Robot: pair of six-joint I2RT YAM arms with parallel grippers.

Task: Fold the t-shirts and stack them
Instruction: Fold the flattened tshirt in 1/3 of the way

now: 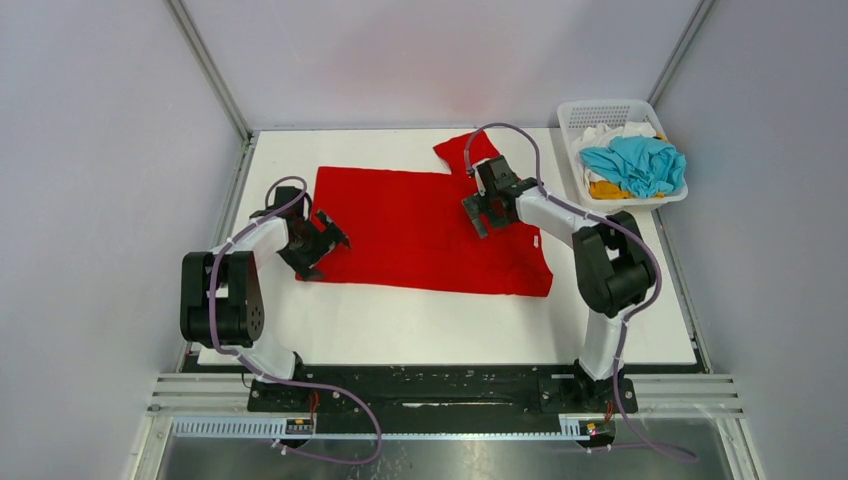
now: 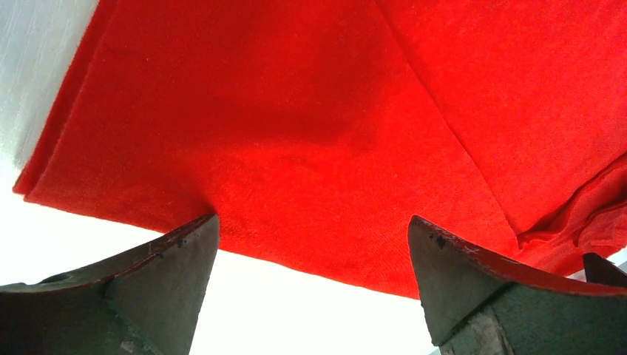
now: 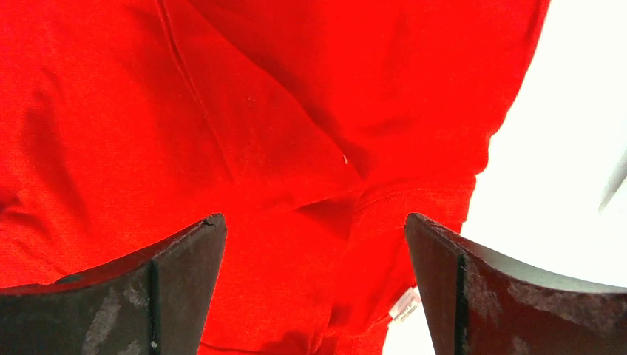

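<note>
One red t-shirt (image 1: pixel 420 230) outspread, three other t-shirts (image 1: pixel 632 165) in one basket (image 1: pixel 604 104)

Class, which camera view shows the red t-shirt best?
The top external view: the red t-shirt lies there whole, spread flat. The left wrist view shows a corner and a crease; the right wrist view only creases and a label.

Bright even light, soft shadows, table (image 3: pixel 566 111) blown out in wrist cams, top cam sharp
</note>
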